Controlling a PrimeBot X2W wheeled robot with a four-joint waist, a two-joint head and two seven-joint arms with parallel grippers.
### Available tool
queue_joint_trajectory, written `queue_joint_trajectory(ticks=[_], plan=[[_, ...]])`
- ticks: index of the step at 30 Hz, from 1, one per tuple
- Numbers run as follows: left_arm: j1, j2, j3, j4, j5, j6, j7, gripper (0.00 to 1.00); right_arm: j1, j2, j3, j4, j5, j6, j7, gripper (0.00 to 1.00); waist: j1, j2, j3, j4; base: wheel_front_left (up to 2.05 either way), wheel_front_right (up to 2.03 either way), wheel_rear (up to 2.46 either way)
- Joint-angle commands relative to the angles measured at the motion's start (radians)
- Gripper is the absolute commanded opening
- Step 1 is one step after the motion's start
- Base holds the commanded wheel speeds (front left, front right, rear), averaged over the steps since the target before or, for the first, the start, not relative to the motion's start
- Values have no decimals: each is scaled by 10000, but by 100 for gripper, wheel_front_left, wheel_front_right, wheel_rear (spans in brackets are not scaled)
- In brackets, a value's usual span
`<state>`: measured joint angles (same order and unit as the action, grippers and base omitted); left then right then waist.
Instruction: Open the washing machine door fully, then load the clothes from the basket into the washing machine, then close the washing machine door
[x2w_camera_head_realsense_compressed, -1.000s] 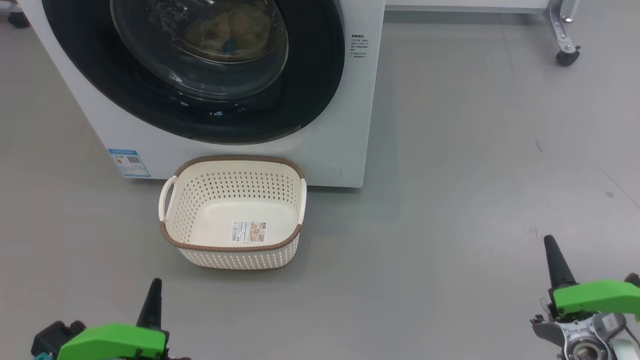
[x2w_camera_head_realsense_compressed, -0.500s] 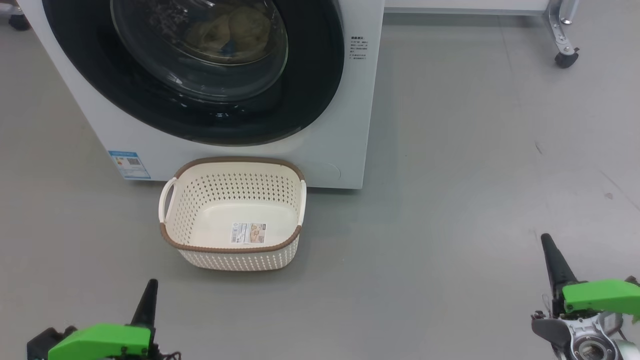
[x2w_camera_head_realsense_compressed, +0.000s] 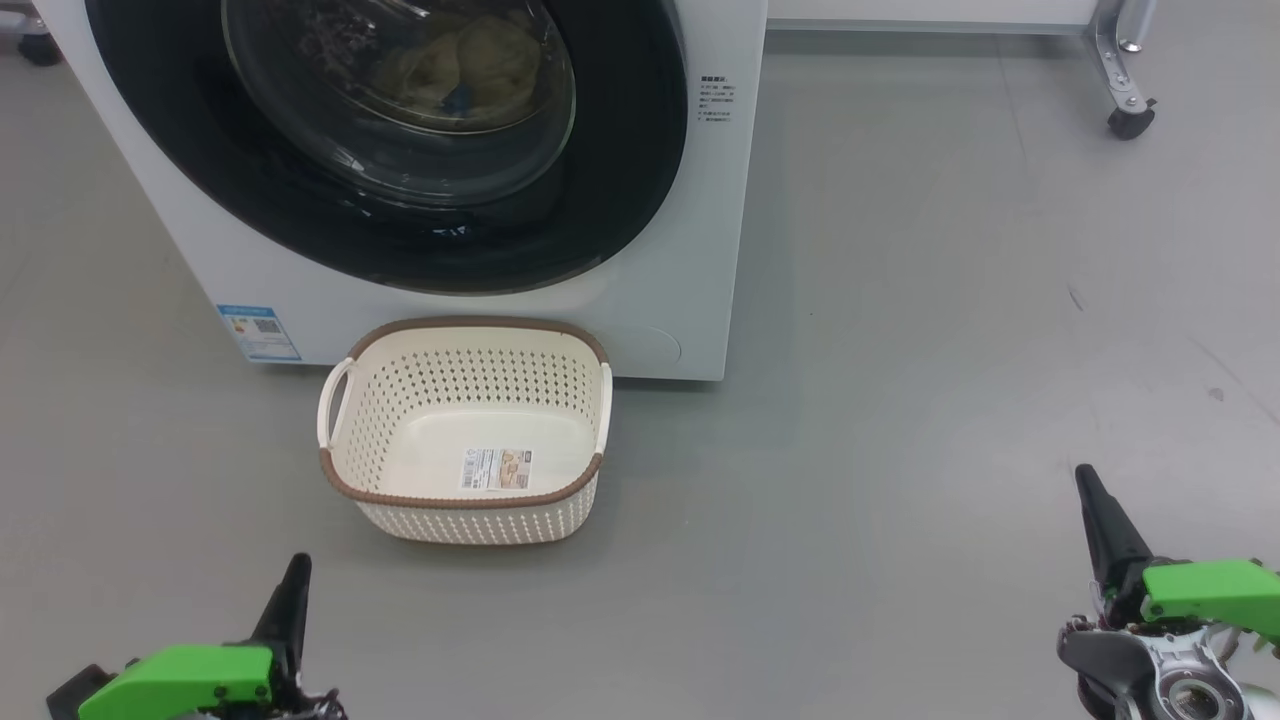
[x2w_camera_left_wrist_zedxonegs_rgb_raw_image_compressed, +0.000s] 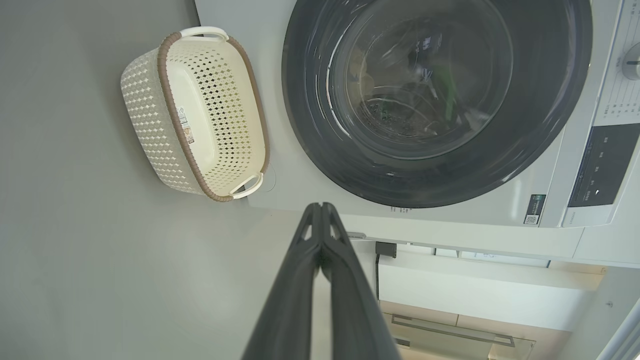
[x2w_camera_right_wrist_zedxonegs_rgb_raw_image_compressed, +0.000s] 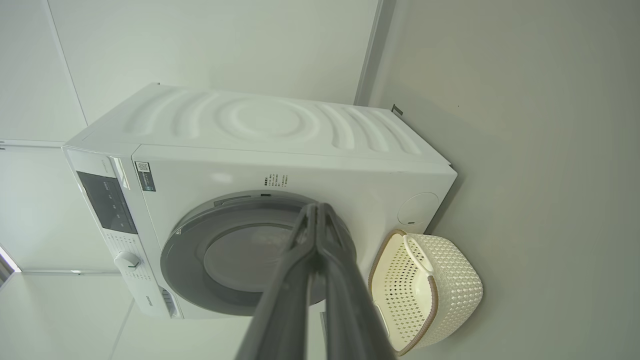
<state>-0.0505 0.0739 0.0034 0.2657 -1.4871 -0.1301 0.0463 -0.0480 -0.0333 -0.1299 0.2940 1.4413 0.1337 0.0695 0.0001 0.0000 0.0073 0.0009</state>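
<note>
The white washing machine (x2w_camera_head_realsense_compressed: 660, 260) stands at the top left with its round black-rimmed door (x2w_camera_head_realsense_compressed: 620, 180) closed flat against the front. Behind the door's glass lie the cream-yellow clothes (x2w_camera_head_realsense_compressed: 470, 60) with a small blue patch. On the floor before the machine sits the cream basket (x2w_camera_head_realsense_compressed: 465, 505), holding just a label sticker. My left gripper (x2w_camera_head_realsense_compressed: 297, 570) is shut at the lower left, well short of the basket. My right gripper (x2w_camera_head_realsense_compressed: 1085, 480) is shut at the lower right, far from the machine. Both wrist views show pressed-together fingers (x2w_camera_left_wrist_zedxonegs_rgb_raw_image_compressed: 320, 220) (x2w_camera_right_wrist_zedxonegs_rgb_raw_image_compressed: 316, 220).
Grey floor spreads to the right of the machine. A metal leg with a caster wheel (x2w_camera_head_realsense_compressed: 1128, 120) stands at the top right. A blue label sticker (x2w_camera_head_realsense_compressed: 258, 332) sits low on the machine's front. The control panel (x2w_camera_left_wrist_zedxonegs_rgb_raw_image_compressed: 605, 165) lies beside the door.
Both grippers have stayed about where they were in the head view. The view itself has tilted a little; machine and basket stay put.
</note>
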Motion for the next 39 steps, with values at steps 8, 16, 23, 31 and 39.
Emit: queue_joint_trajectory(ticks=[8,16,23,31,39], plan=[[-539,7,677,-232,-1036,-6,308,0,-591,-166,155,-465,1184,-29,312,0,-1,0,-28,-6,0,0,0],[-552,-35,826,-216,-1446,-6,446,0,-599,-169,161,-493,1673,-30,437,0,-1,0,-41,-9,0,0,0],[-553,-49,846,-215,-1429,-6,462,0,-599,-169,161,-493,1673,-30,437,0,-1,0,-41,-9,0,0,0],[-555,-67,872,-214,-1408,-6,483,0,-599,-169,161,-493,1673,-30,437,0,-1,0,-41,-9,0,0,0],[-558,-86,898,-213,-1386,-6,504,0,-599,-169,161,-493,1674,-30,437,0,-1,0,-41,-9,0,0,0]])
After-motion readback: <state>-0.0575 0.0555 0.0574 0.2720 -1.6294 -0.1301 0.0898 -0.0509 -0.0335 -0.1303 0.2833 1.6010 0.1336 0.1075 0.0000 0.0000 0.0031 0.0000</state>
